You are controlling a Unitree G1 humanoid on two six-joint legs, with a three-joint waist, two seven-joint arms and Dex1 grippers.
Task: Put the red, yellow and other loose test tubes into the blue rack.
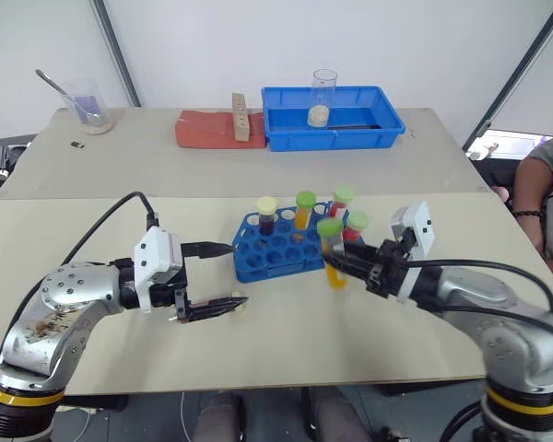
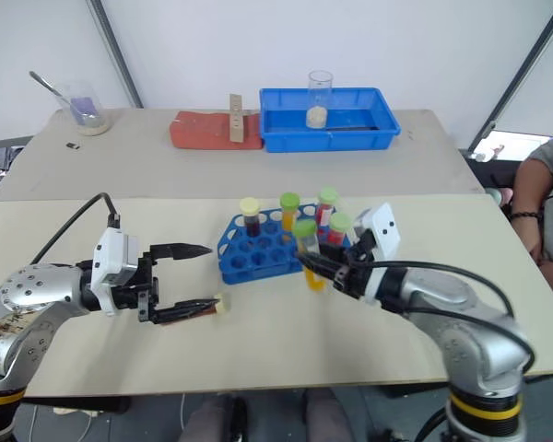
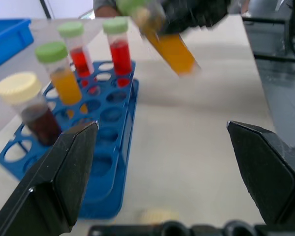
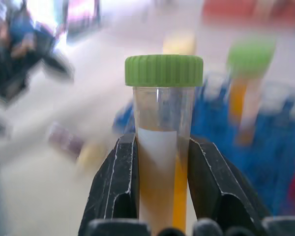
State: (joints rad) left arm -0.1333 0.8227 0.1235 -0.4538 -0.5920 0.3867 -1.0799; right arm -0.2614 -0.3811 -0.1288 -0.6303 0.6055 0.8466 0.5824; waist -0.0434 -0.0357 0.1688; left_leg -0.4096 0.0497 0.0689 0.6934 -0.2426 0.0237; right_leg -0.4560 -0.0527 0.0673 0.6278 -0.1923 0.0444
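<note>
Near the desk's (image 1: 92,276) middle stood the blue rack (image 1: 281,250), its right end partly hidden behind the right gripper (image 1: 336,261) and the tube it carried. That gripper was clamped on the yellow-orange tube (image 1: 332,253), green cap up and white label showing; the lower tip of the tube hung just clear of the rack's front right corner, at about five o'clock from it. Four tubes already stood in the rack: a dark red-brown one with a cream cap (image 1: 266,215), a yellow one (image 1: 303,210) and two red ones (image 1: 343,202), the second red tube (image 1: 354,226) half covered by the gripper. In the right wrist view everything behind the held tube was blurred. At nine o'clock from the rack the left gripper (image 1: 226,276) hung with its fingers wide apart, holding nothing, a small pale object (image 2: 221,306) that was hard to make out lying by its lower fingertip. Bare desk lay open along the rack's front edge. At three o'clock a person's arm (image 1: 535,198) was cut off by the frame.
</note>
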